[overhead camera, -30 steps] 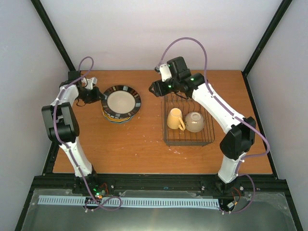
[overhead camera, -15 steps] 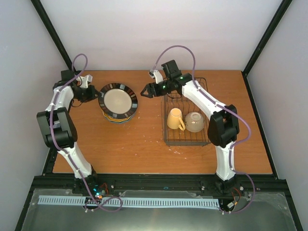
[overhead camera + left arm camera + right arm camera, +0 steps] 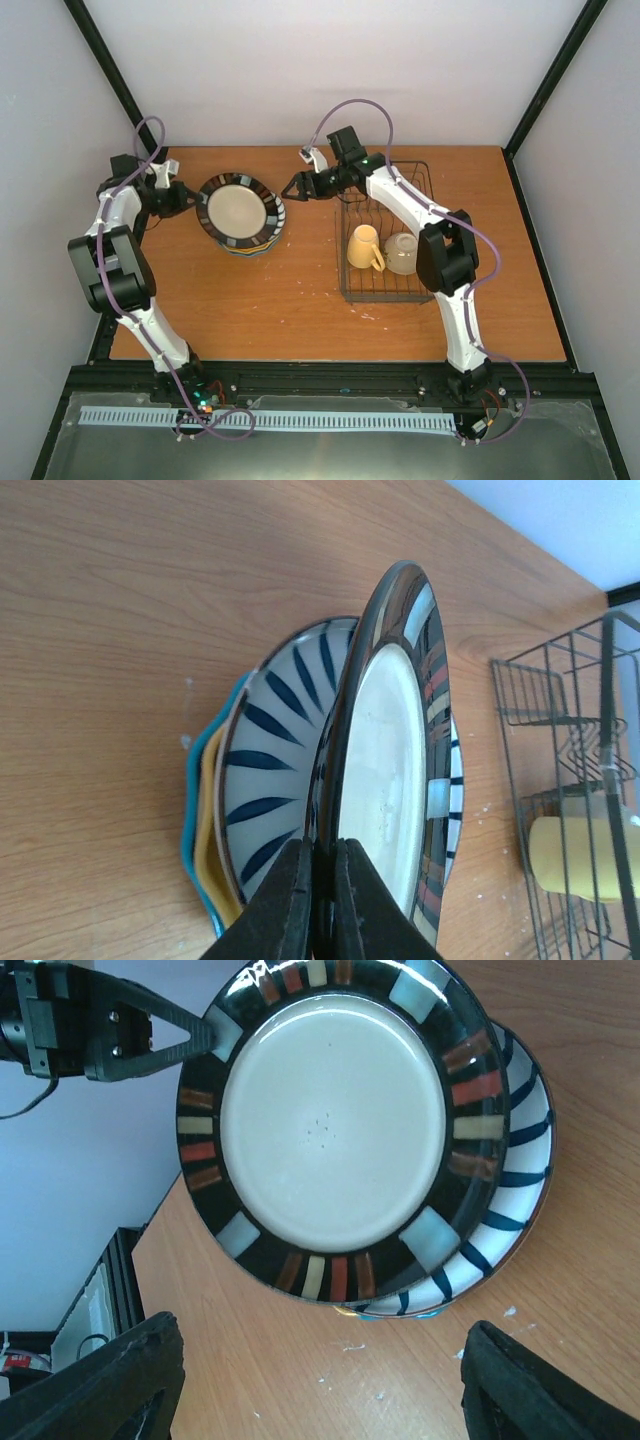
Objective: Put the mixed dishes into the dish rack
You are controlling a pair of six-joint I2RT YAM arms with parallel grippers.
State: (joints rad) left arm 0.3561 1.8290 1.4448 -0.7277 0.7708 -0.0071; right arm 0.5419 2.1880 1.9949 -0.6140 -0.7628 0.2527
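My left gripper (image 3: pixel 195 199) is shut on the left rim of the dark-rimmed cream plate (image 3: pixel 240 210) and holds it tilted up off the stack; the fingers (image 3: pixel 290 905) pinch the rim in the left wrist view. Under it lie the striped plate (image 3: pixel 270 750), the orange-yellow plate (image 3: pixel 207 825) and the blue plate (image 3: pixel 187 810). My right gripper (image 3: pixel 293 188) is open and empty just right of the raised plate (image 3: pixel 330 1125); its fingers (image 3: pixel 540 1390) stand wide apart. The dish rack (image 3: pixel 350 290) holds the yellow mug (image 3: pixel 363 247) and the cream bowl (image 3: pixel 402 253).
The wire rack (image 3: pixel 575 730) stands right of the plate stack, with the mug (image 3: pixel 580 855) inside it. The black frame posts run along the table's left edge (image 3: pixel 125 1280). Bare wood lies in front of the stack and the rack.
The left gripper has drawn back to the left and tipped the dark-rimmed plate up off the stack. The right arm has swung left from above the rack toward the plate.
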